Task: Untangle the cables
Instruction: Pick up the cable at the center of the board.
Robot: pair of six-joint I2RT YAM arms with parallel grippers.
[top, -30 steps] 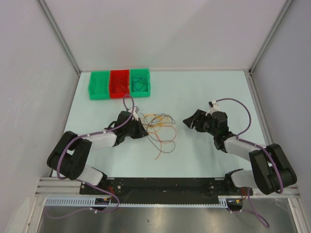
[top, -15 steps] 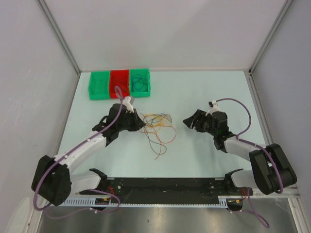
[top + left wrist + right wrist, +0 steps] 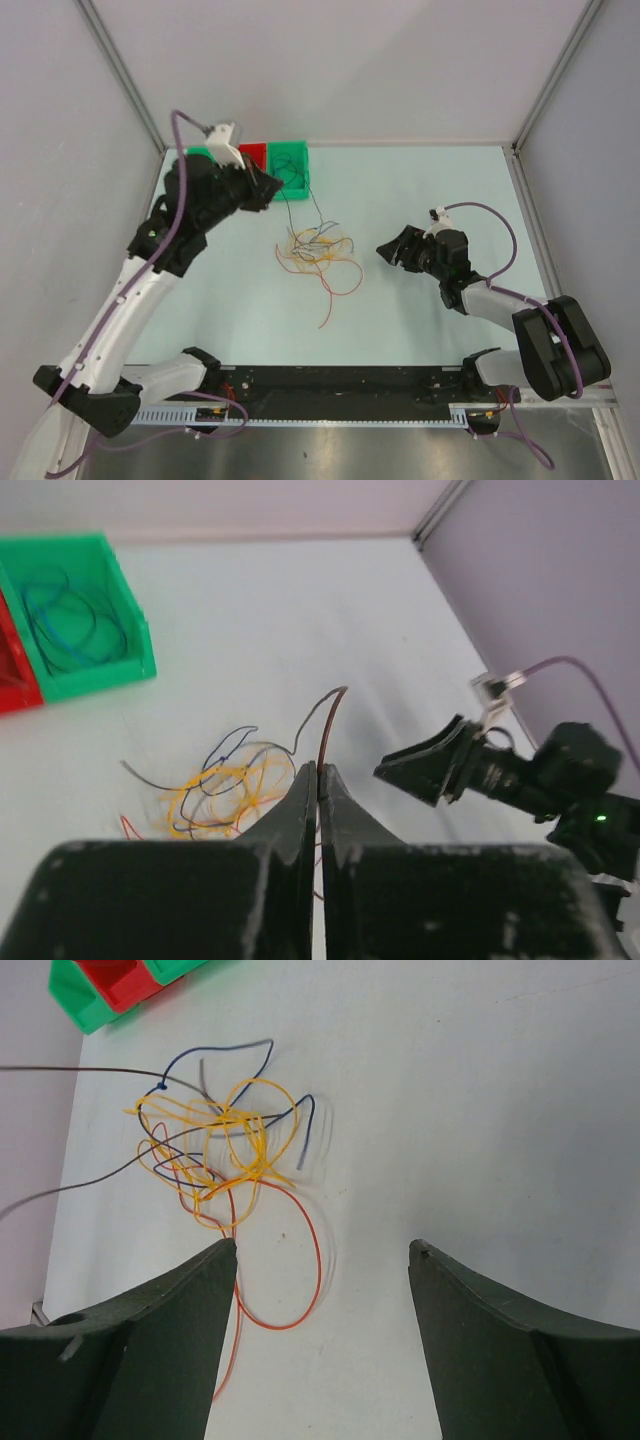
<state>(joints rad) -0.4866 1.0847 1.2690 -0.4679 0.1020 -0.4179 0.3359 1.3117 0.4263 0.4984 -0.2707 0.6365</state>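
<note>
Being pinched by the left gripper, a dark wire tangled below may drag the cable pile; right gripper is gaping.

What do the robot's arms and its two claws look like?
Both the left arm and the right arm have white links between bulky black joints, with a purple-grey cable looping along each. The left gripper and right gripper are black, each with two flat, wedge-shaped fingers. A small green light glows on the right arm.
</note>
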